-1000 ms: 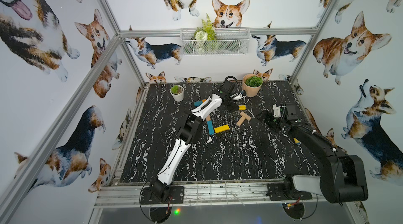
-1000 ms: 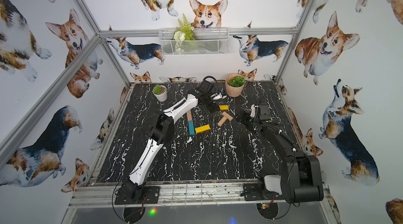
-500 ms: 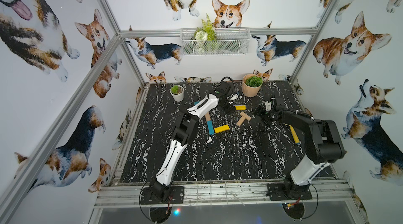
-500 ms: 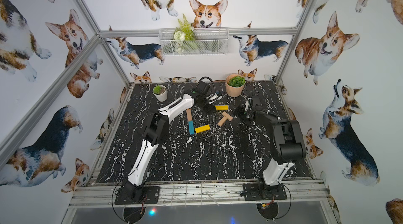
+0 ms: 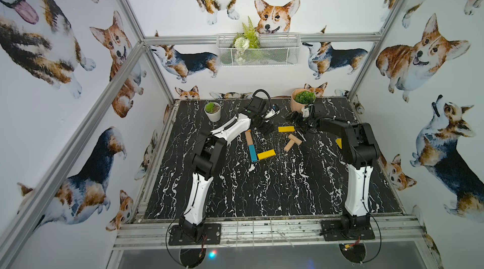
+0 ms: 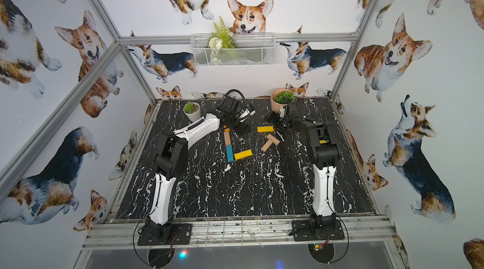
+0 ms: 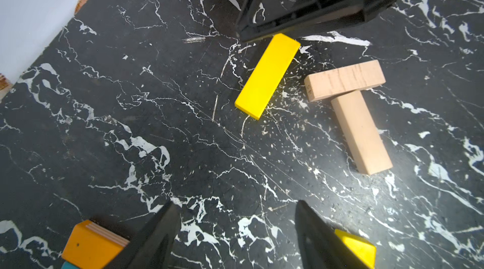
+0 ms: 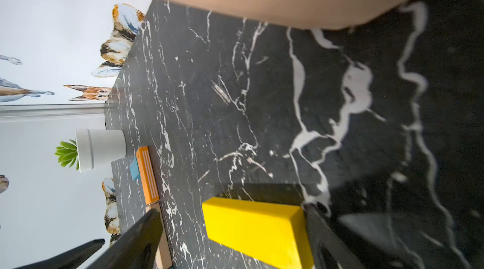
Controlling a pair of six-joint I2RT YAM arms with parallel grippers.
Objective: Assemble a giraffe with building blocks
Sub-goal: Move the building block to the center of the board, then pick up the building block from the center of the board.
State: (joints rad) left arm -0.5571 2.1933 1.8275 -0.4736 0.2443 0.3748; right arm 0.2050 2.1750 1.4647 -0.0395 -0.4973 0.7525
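On the tabletop (image 5: 275,189) the left arm (image 5: 199,191) and the right arm (image 5: 357,191) reach toward 12 o'clock; the left jaws stand apart over bare tabletop, the right jaws apart around one end of a loose yellow block (image 5: 286,129). The giraffe (image 5: 251,147), a line of orange, tan and teal blocks with a second yellow block (image 5: 266,154) touching its teal end, lies near the middle, with the loose block at its 2 o'clock and two touching tan blocks (image 5: 292,142) at 3 o'clock.

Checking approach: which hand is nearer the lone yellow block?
Right. The right hand has the lone yellow block between its open fingers; the left hand hangs clear of its other end.
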